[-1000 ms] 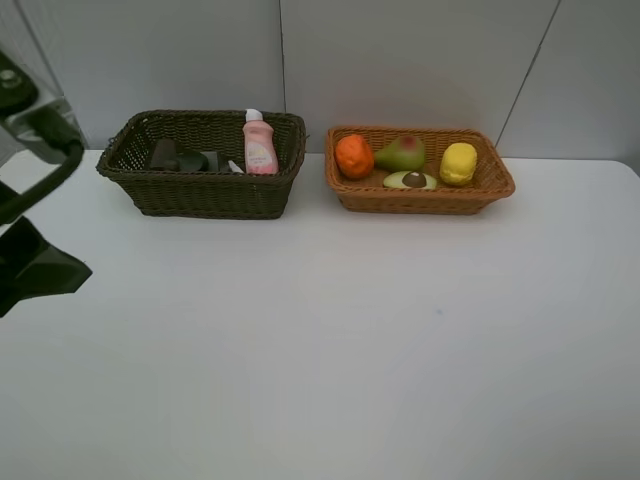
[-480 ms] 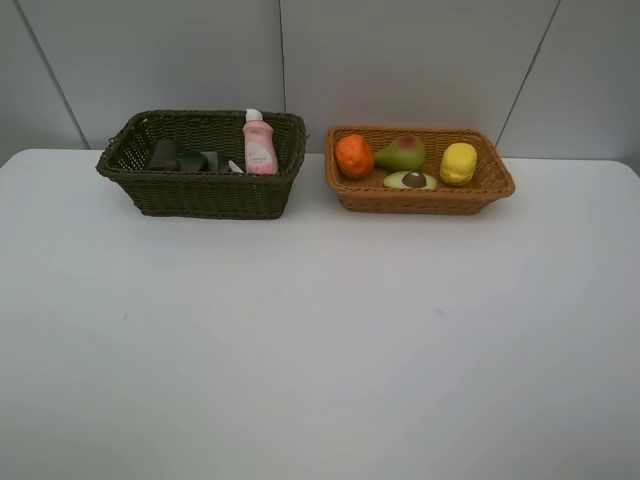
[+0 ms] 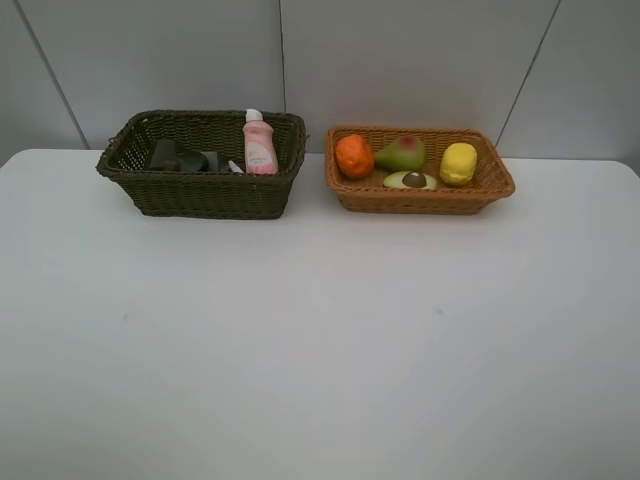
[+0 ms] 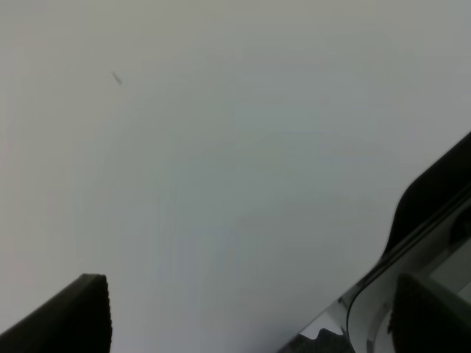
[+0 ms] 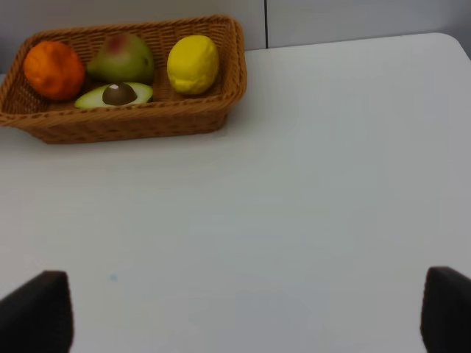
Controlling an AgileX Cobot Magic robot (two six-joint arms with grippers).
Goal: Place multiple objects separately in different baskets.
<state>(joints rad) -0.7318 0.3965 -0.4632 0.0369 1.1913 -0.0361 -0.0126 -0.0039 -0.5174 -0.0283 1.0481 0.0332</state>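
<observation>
The dark green-brown basket (image 3: 200,198) stands at the back left and holds a small pink bottle (image 3: 259,146) standing upright, a dark green pump bottle (image 3: 176,157) and a white marker (image 3: 235,167). Beside it, the orange-tan basket (image 3: 420,201) holds an orange (image 3: 354,156), a red-green pear (image 3: 401,153), a yellow lemon (image 3: 459,163) and an avocado half (image 3: 410,180). Neither arm shows in the high view. My left gripper (image 4: 254,323) is open over bare table. My right gripper (image 5: 243,312) is open, well short of the orange-tan basket (image 5: 132,125). Nothing is between either pair of fingers.
The white table (image 3: 320,330) stretches wide in front of both baskets. Grey wall panels rise right behind them. In the left wrist view a dark, shiny piece of robot hardware (image 4: 434,243) sits beside the gripper.
The left arm, seen at the left edge of the high view one second ago, has drawn back out of that view. The baskets and their contents have not moved.
</observation>
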